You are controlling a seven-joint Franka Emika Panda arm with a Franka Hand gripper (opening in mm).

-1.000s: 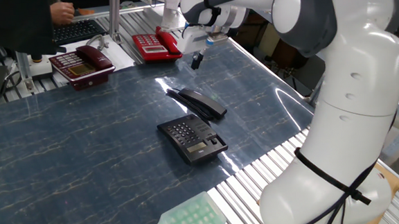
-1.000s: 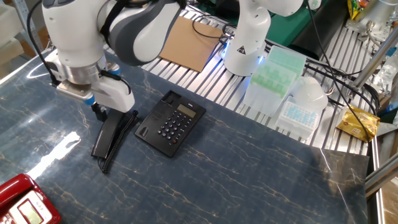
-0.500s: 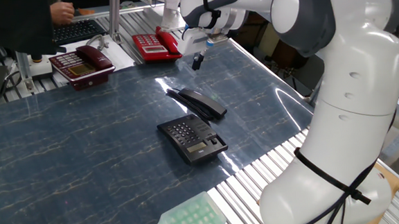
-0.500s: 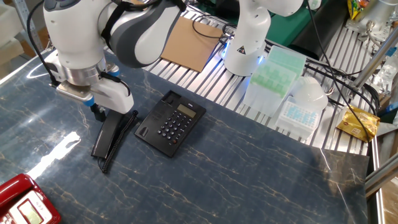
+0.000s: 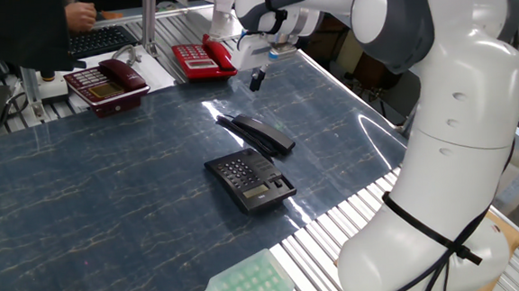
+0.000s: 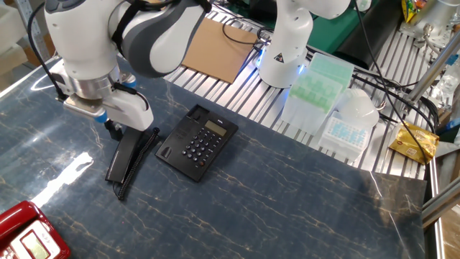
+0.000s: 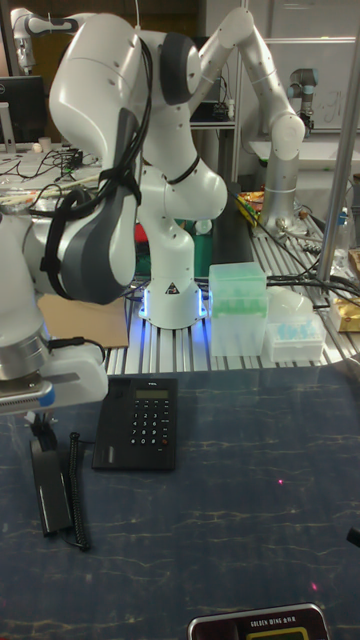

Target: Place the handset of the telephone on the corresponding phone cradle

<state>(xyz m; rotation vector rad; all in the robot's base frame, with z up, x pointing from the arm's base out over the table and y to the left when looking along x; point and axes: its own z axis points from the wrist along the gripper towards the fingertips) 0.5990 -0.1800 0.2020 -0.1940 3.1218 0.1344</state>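
The black telephone lies flat on the dark marble table, keypad up. Its phone cradle, the strip on the side nearest the handset, holds nothing. The slim black handset lies on the table beside the base, with its coiled cord alongside. My gripper hangs well above the handset's far end. Its dark fingers look pressed together with nothing between them.
A dark red phone and a bright red phone sit at the table's far edge. Green and white tip racks stand on the slatted strip near the arm's base. A person's hand is at a keyboard behind.
The arm has drifted very slightly sideways over the handset's end. The handset and the telephone have not moved.
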